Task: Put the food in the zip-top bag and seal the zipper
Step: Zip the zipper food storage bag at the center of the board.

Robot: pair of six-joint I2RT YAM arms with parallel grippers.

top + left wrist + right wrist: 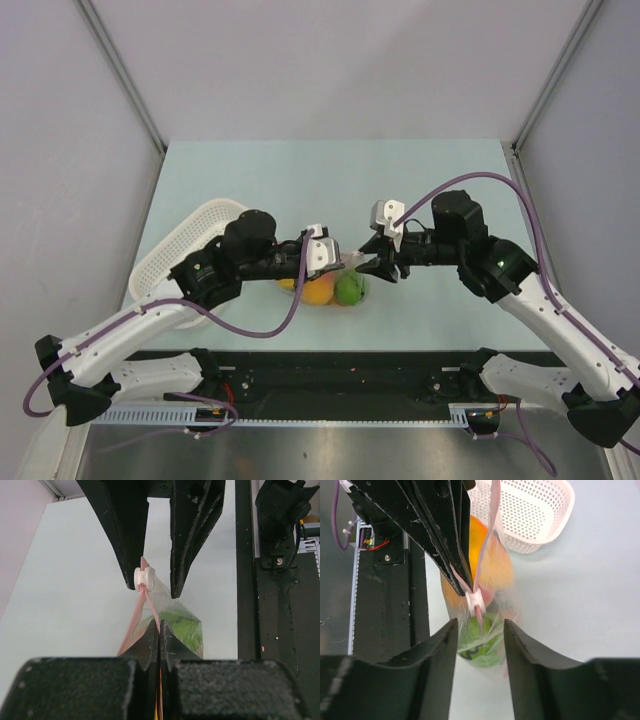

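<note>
Flanking the pale green table point(300, 170) and zip-top bag point(340, 286), grey walls point(60, 120).

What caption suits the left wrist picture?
Left gripper pinches the red zipper while the open right gripper straddles its white slider.

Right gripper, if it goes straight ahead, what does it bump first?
Most likely the white slider on the zipper of the zip-top bag, sitting between the right gripper's open fingers, though depth is hard to judge.
</note>
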